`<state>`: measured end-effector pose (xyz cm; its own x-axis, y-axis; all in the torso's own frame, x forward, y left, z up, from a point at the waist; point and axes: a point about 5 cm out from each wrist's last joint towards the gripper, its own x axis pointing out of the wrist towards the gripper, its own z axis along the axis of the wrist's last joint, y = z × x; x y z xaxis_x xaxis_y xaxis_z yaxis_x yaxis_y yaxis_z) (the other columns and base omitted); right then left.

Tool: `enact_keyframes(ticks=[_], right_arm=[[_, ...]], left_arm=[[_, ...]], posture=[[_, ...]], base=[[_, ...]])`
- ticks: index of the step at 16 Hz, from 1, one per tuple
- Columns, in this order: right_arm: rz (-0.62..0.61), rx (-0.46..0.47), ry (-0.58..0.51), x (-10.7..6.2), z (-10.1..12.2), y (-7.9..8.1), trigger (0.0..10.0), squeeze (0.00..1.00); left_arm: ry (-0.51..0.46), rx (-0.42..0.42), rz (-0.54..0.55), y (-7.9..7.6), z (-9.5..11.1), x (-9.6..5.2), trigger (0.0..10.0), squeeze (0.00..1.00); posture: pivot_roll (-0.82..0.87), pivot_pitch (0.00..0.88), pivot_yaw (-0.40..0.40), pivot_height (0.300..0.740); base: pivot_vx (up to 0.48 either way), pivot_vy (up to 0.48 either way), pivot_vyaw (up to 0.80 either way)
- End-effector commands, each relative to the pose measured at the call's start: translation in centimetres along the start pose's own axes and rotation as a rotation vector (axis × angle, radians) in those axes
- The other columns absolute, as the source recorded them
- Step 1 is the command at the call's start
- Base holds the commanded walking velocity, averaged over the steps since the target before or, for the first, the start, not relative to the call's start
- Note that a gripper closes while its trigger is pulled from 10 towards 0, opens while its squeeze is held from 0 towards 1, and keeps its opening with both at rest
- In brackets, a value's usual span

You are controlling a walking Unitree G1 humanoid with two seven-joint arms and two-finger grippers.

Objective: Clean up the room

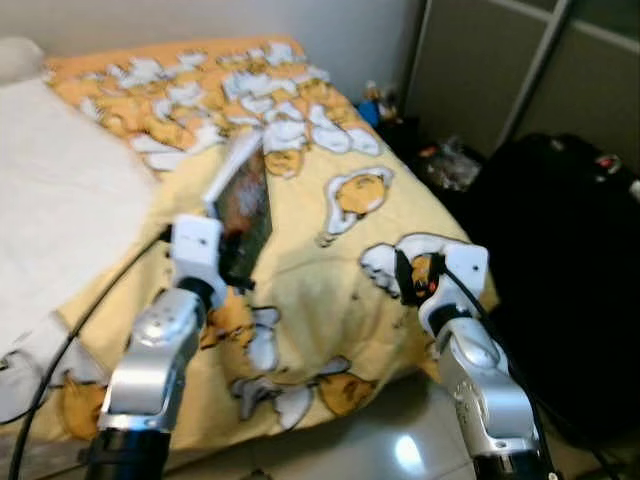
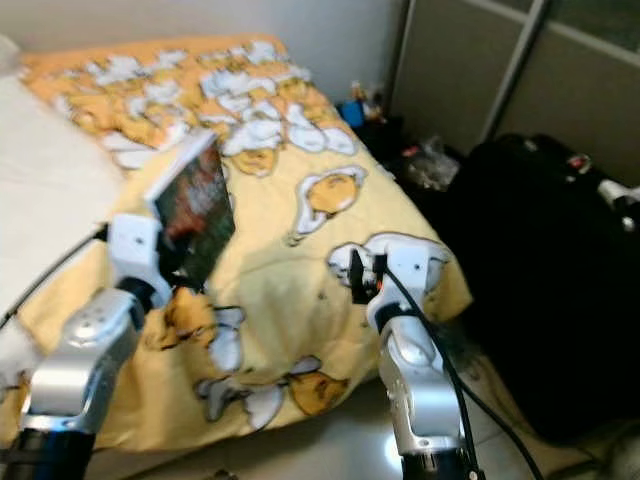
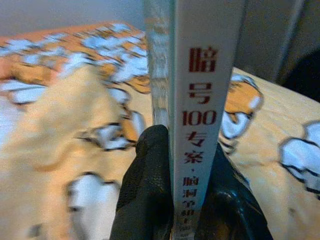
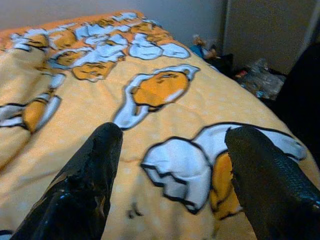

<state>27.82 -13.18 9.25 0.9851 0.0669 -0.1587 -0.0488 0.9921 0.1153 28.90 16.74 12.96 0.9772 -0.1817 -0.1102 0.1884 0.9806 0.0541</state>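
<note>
The left gripper (image 3: 187,200) is clamped on a book (image 1: 243,205), one black finger (image 3: 147,190) pressed against each face, with the white spine and its red printed characters facing the wrist camera. In the head views the book stands raised above the bed, tilted, with its dark cover turned toward the robot's right and its white edge uppermost. The right gripper (image 4: 172,150) hovers over the near right corner of the bed with its two fingers (image 4: 92,175) spread wide apart and nothing between them. Below both grippers lies a yellow bedspread (image 1: 330,270) printed with white and orange cartoon figures, draped over the mattress edge down toward the glossy floor (image 1: 400,445). A plain white blanket (image 1: 60,200) covers the left side of the bed. To the right stands a large black object, possibly a suitcase (image 1: 560,270). Beyond it, small cluttered items (image 1: 445,165), too blurred to identify, lie on the floor near a grey sliding panel (image 1: 480,70).
</note>
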Motion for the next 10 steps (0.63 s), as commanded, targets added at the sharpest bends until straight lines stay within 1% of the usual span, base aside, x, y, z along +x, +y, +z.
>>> enact_keyframes(ticks=[1,10], right_arm=[[-0.024,-0.004,-0.007,-0.13,0.06,-0.68,10.0,0.00],[-0.027,-0.015,-0.007,-0.13,0.07,-0.93,10.0,0.00]], left_arm=[[-0.050,0.008,-0.028,-0.68,1.19,0.15,10.0,0.00],[-0.055,0.010,-0.028,-0.83,1.36,0.20,10.0,0.00]], posture=[[0.00,0.000,0.029,0.740],[0.00,0.000,0.026,0.740]], base=[[0.000,0.368,0.00],[0.000,0.372,0.00]])
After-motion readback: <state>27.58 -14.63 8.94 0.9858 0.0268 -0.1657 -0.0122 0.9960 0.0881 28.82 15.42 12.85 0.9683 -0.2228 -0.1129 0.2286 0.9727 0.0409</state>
